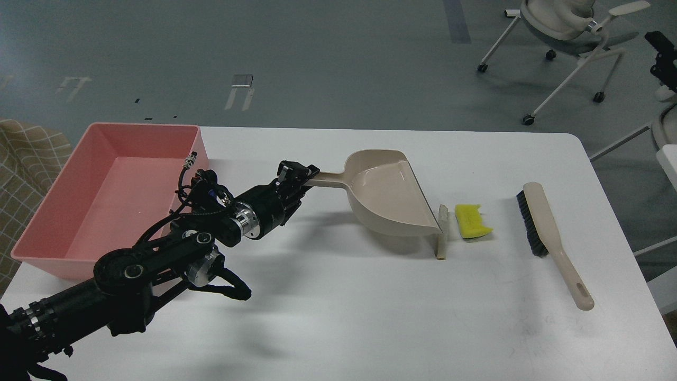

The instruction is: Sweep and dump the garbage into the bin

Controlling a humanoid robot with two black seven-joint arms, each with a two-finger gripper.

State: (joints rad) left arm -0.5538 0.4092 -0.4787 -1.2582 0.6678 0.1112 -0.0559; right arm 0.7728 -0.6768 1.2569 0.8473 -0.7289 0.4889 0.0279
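My left gripper (299, 177) is shut on the handle of the beige dustpan (389, 197), which hangs tilted above the table with its front lip down by the garbage. The garbage is a thin off-white wedge (441, 233) right at the pan's lip and a yellow sponge piece (472, 221) just to the right of it. The pink bin (121, 196) stands at the table's left, empty. Only a dark bit of my right arm (664, 53) shows at the top right edge, off the table; its fingers cannot be made out.
The beige black-bristled brush (550, 238) lies on the white table (344, 317), right of the sponge. An office chair (571, 21) stands on the floor behind the table's right corner. Checked fabric (26, 153) sits left of the bin.
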